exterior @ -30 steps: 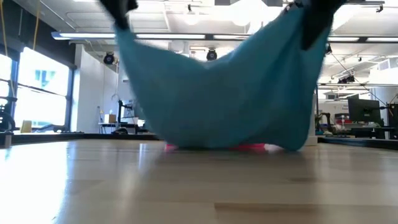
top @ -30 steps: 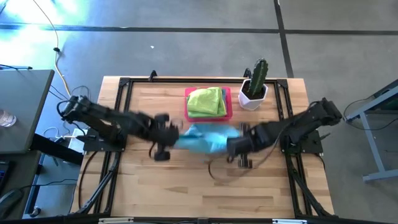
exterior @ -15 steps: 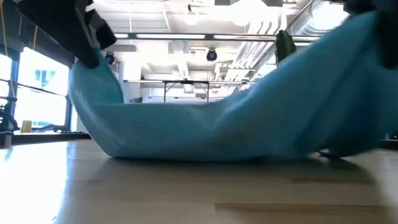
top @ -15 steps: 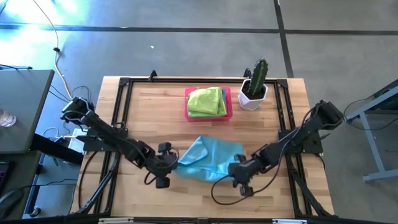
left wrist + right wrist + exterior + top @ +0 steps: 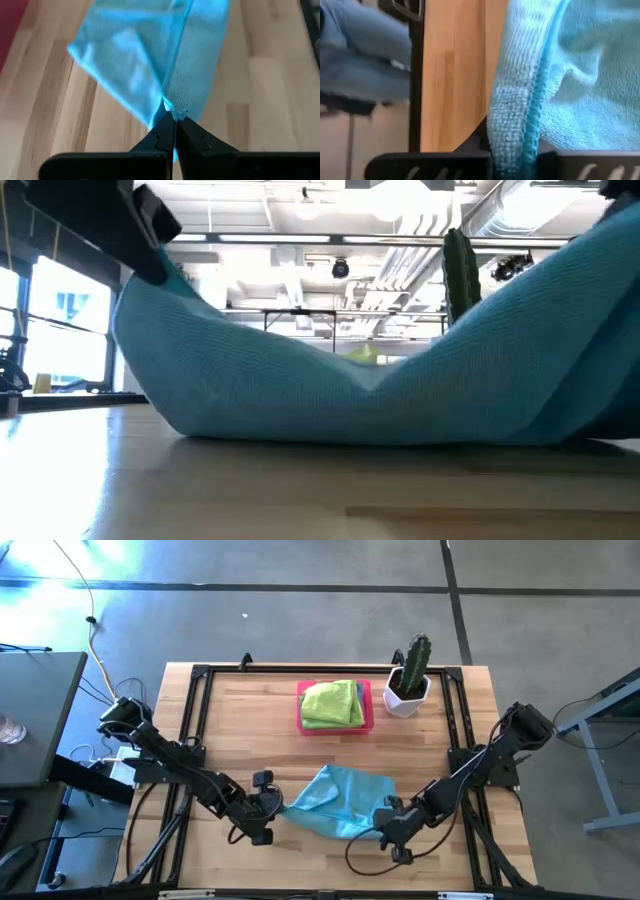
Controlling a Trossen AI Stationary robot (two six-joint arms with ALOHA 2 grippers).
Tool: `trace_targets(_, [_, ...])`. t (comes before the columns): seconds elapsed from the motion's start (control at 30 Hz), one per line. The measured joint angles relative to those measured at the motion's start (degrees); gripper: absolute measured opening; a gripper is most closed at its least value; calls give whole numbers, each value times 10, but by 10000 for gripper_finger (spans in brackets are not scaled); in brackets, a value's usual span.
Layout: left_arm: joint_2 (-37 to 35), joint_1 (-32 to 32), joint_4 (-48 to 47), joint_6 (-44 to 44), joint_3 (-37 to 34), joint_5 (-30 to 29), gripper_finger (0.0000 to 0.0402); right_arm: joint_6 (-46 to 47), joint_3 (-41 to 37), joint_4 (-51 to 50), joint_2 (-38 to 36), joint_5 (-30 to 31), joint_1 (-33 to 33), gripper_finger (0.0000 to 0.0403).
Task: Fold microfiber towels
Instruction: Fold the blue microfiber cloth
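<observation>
A light blue microfiber towel point(image 5: 338, 800) lies spread on the table's near middle, sagging between my two grippers, its middle on the wood point(image 5: 340, 410). My left gripper point(image 5: 272, 810) is shut on its left corner. My right gripper point(image 5: 385, 822) is shut on its right near corner. Lime green towels point(image 5: 332, 703) lie stacked in the pink tray point(image 5: 366, 710) at the far middle. My left gripper pinches the towel's left corner point(image 5: 172, 107) between its two fingertips, slanting down from the table's left. The corner is lifted; the towel slopes down from it to the table. My right gripper pinches the towel's hemmed edge point(image 5: 532, 125) at its right near corner, from the table's right. That corner is raised and the cloth runs down to the table.
A potted cactus point(image 5: 410, 675) in a white pot stands at the far right beside the tray. Bare wood lies near the front edge and at the far left. A black frame point(image 5: 200, 680) runs around the tabletop.
Both grippers have come toward the table's near edge and down, carrying the blue towel away from the tray. The towel hung high between them; now its middle rests on the table and it lies spread wider.
</observation>
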Motion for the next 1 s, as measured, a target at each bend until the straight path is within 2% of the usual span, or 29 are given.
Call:
trace_targets(0.17, [-1,0,60,60,8,10,0,48,0,83,0,4,-3,0])
trace_targets(0.37, [-2,-13,72,145,50,69,0,56,0,276,0,10,-3,0])
trace_targets(0.47, [-2,-21,72,198,67,76,0,-7,0,358,0,38,-3,0])
trace_targets(0.63, [-2,-25,71,258,88,74,0,-181,0,433,0,105,-3,0])
trace_targets(0.73, [-2,-24,71,287,109,74,0,-261,0,488,0,124,-4,0])
trace_targets(0.9, [-2,-24,64,362,172,65,0,-283,0,596,-8,126,-7,0])
trace_targets(1.0, [-2,-24,33,420,217,3,0,-263,0,598,-29,138,-7,0])
